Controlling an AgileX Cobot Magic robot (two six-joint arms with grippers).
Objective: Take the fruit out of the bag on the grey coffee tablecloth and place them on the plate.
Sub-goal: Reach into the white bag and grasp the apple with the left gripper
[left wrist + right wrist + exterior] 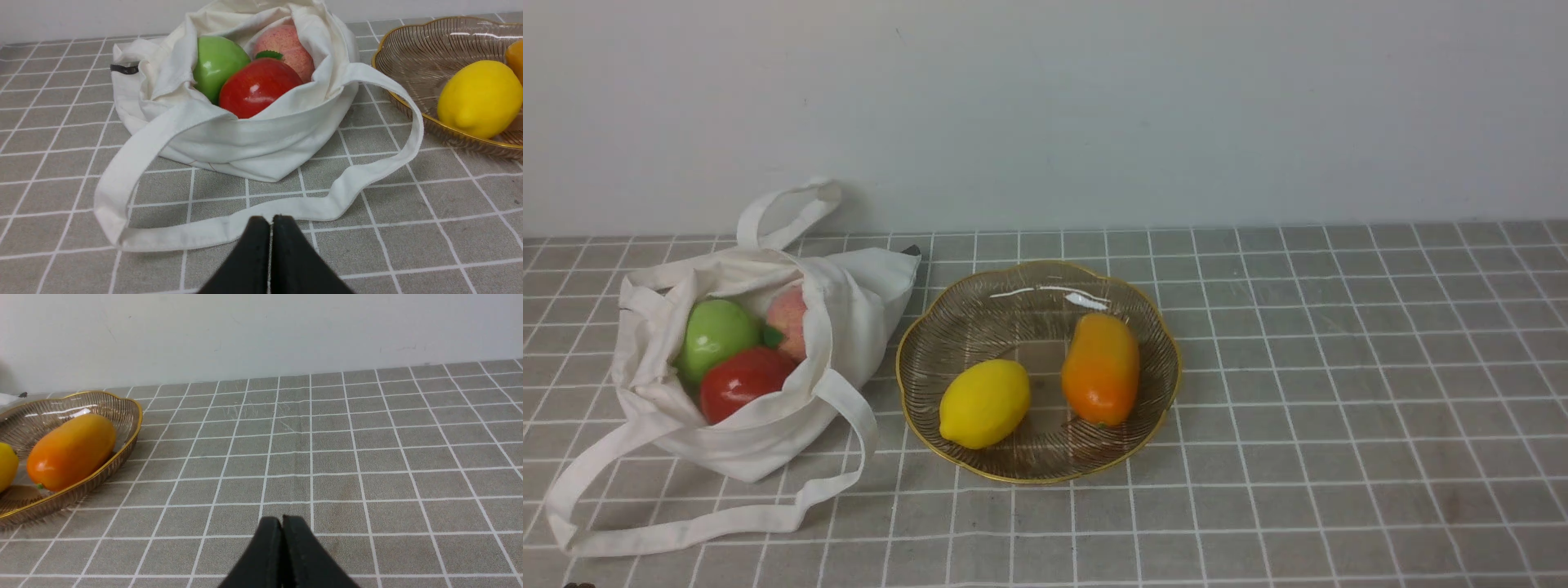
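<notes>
Three fruits, the green apple (717, 336), red apple (745, 382) and peach (788, 318), sit in my bag (768, 445), mouth slumped open, probably for easy reach, beside the plate (1037, 472). My left jaws (271, 222) and right jaws (282, 522) are together, empty.

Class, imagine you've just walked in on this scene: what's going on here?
Nothing is being handled at this moment. The robot's black left pincer and black right pincer are both shut and empty. A glossy green apple, a glossy round red apple and a pale pink peach with a green leaf sit in the open cream-white cloth bag. They are not yet on the gold-rimmed ribbed glass plate, which holds a yellow lemon and an orange oblong fruit.
</notes>
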